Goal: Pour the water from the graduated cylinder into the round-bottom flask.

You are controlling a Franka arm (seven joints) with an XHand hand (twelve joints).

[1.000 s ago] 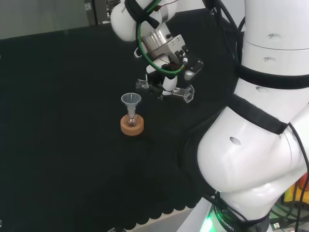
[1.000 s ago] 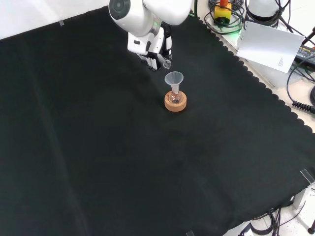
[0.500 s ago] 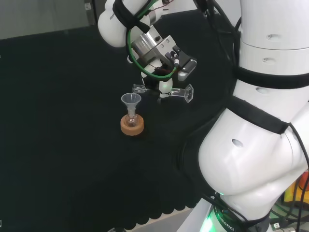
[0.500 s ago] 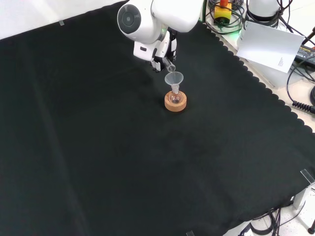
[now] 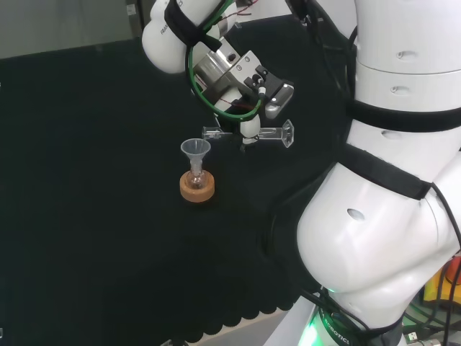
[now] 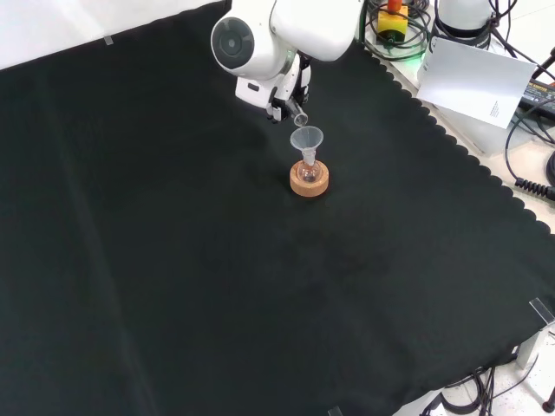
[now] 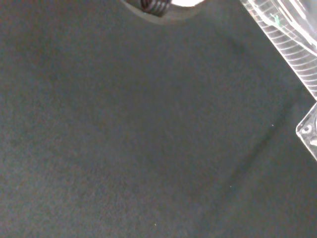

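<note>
**Cylinder held level beside funnel**

Head view, left to right. Round-bottom flask sits upright in a cork ring on the black cloth, well in from every edge, toward the far side of the bench. A clear funnel stands in its neck. Just right of the funnel, the hand has its fingers curled around the graduated cylinder, clasping it at mid-length. Cylinder lies roughly horizontal, mouth near the funnel's rim, foot pointing right. Water level not discernible.

Front view: cylinder mouth sits just above and left of the funnel.

Wrist view: ribbed cylinder wall close by, over bare cloth.
</note>
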